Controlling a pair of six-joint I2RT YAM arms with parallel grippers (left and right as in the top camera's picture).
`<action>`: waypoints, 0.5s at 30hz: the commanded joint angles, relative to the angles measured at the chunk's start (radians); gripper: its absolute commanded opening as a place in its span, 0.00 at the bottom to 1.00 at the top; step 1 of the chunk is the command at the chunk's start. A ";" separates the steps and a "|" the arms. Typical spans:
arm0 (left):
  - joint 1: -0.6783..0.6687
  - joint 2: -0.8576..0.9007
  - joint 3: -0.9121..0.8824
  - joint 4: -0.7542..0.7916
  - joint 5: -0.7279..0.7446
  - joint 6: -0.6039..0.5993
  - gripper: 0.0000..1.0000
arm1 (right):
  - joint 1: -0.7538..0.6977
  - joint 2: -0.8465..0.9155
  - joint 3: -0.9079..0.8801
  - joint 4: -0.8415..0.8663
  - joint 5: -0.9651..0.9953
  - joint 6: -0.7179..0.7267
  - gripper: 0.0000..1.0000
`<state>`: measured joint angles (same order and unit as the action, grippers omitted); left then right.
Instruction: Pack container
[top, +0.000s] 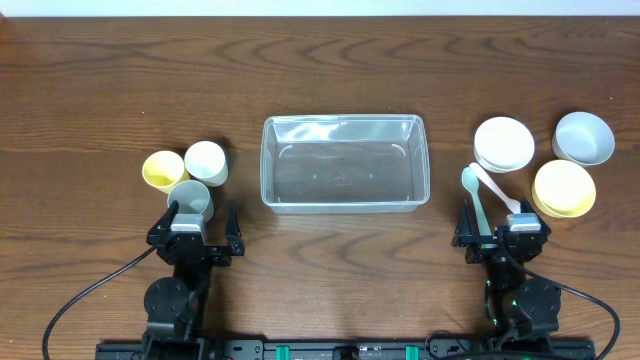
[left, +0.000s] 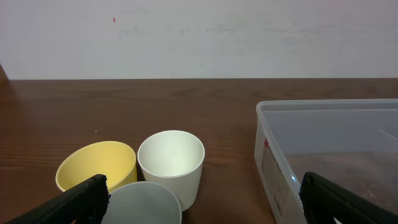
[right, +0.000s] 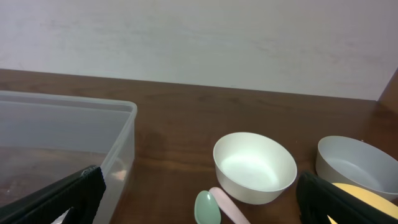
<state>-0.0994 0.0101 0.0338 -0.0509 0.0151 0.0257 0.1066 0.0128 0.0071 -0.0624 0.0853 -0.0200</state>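
- The left gripper (top: 202, 214) is seen with its jaws spread fully wide; nothing is held between them.
- In the left wrist view, one dark finger (left: 81, 200) is seen at each lower corner, with cups and some table (left: 230, 124) between them.
- A grey cup (top: 190, 200) stands just ahead of the left gripper, close to one finger; whether it is touched cannot be told.
- A yellow cup (top: 163, 170) and a white cup (top: 206, 161) are set just beyond the grey cup, the three clustered together.
- The right gripper (top: 505, 216) is likewise spread fully wide, and nothing is gripped by it.
- A green spoon (top: 472, 186) and a pink spoon (top: 497, 189) lie side by side just ahead of the right gripper, their handles reaching toward its jaws; contact cannot be made out.
- A white bowl (top: 504, 143), a grey bowl (top: 584, 137) and a yellow bowl (top: 564, 188) are grouped beyond the spoons.
- The container (top: 343, 165) is placed upright at the middle of the table, between the cups and the bowls, well apart from both grippers, with nothing in it.
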 joint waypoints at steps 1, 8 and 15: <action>-0.003 -0.006 -0.030 -0.016 -0.024 -0.005 0.98 | -0.010 -0.002 -0.002 -0.003 0.003 -0.015 0.99; -0.003 -0.006 -0.030 -0.019 -0.024 -0.005 0.98 | -0.010 -0.001 -0.002 -0.008 -0.038 0.051 0.99; -0.003 -0.005 -0.010 -0.024 -0.023 -0.085 0.98 | -0.010 0.006 0.006 -0.009 -0.093 0.130 0.99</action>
<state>-0.0994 0.0101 0.0338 -0.0513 0.0151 0.0116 0.1066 0.0132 0.0071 -0.0669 0.0273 0.0502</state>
